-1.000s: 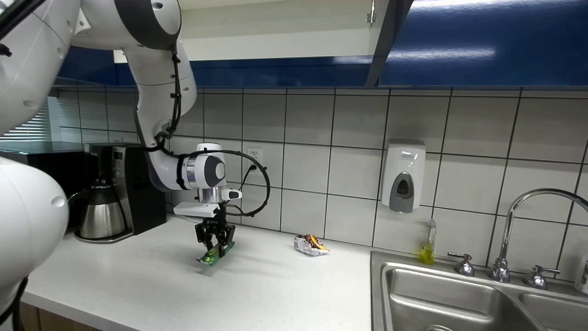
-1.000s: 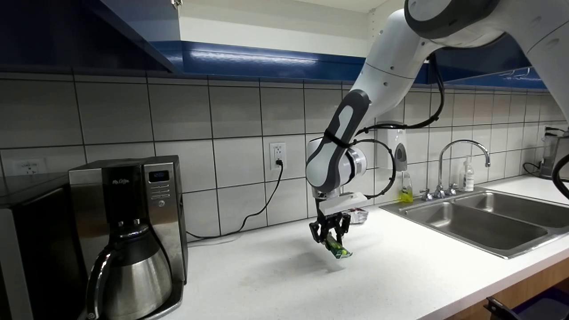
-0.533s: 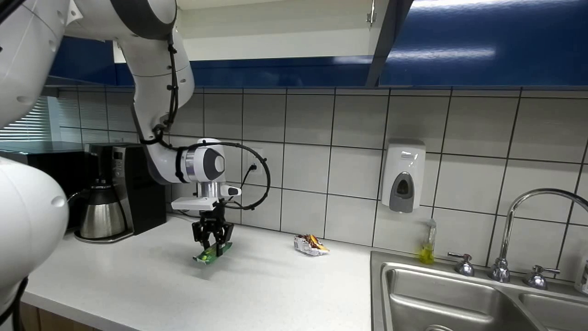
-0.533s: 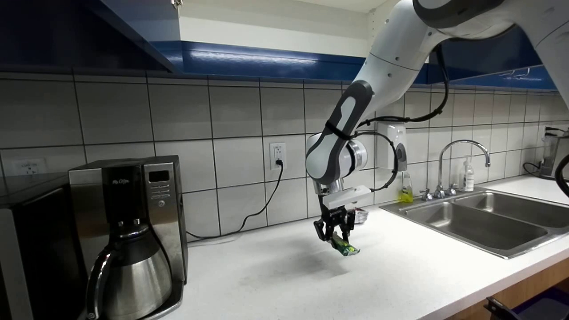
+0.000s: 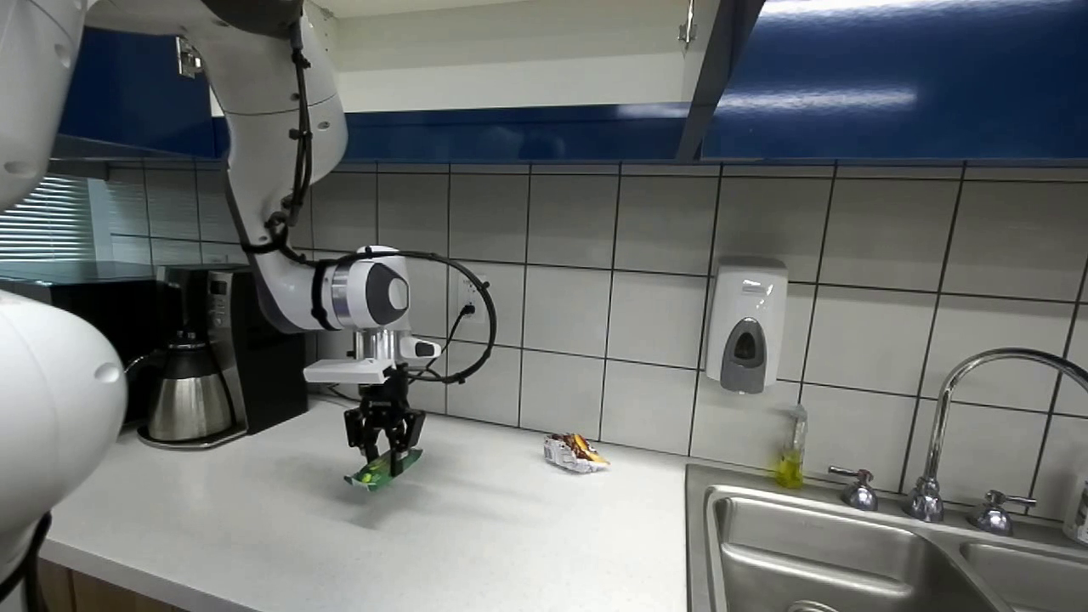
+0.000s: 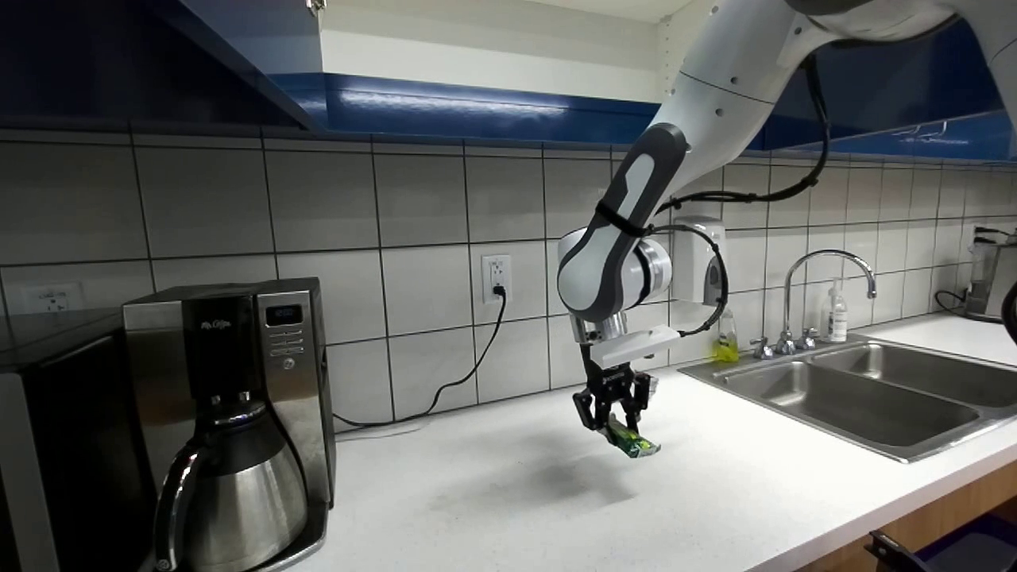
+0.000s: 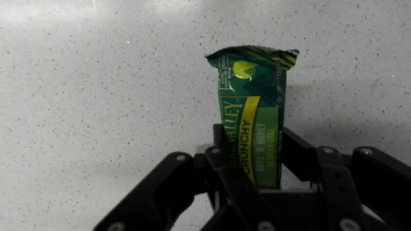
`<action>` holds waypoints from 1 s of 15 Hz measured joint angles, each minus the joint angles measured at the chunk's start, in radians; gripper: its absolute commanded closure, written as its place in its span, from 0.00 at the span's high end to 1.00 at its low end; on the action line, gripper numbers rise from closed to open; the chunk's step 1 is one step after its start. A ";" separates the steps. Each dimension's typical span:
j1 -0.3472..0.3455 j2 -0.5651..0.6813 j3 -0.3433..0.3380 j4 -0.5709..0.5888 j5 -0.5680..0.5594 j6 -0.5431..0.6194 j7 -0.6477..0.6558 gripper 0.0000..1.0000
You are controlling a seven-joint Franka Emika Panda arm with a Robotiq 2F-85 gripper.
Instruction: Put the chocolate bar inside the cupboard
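Black jointed claw (image 7: pixel 253 141) clamped on flat green-wrapped bar (image 7: pixel 252 112). Excessive lift could knock it against glossy blue cupboard (image 6: pixel 477 111).

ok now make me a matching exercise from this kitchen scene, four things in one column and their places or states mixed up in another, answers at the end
Things
1. green-wrapped bar
2. cupboard
3. soap dispenser
4. carafe

Places and states
A. white with a grey front piece, fixed to the tiled wall
B. standing in the coffee maker
C. open, showing a pale inside above a blue lower edge
D. held between the fingers of the gripper

Right pairs
1-D
2-C
3-A
4-B
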 measured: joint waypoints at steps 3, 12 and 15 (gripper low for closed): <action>-0.003 -0.049 0.000 -0.061 0.000 0.001 0.000 0.18; -0.009 -0.220 0.003 -0.250 0.000 0.004 0.000 0.18; -0.010 -0.282 0.011 -0.297 0.000 0.004 0.001 0.18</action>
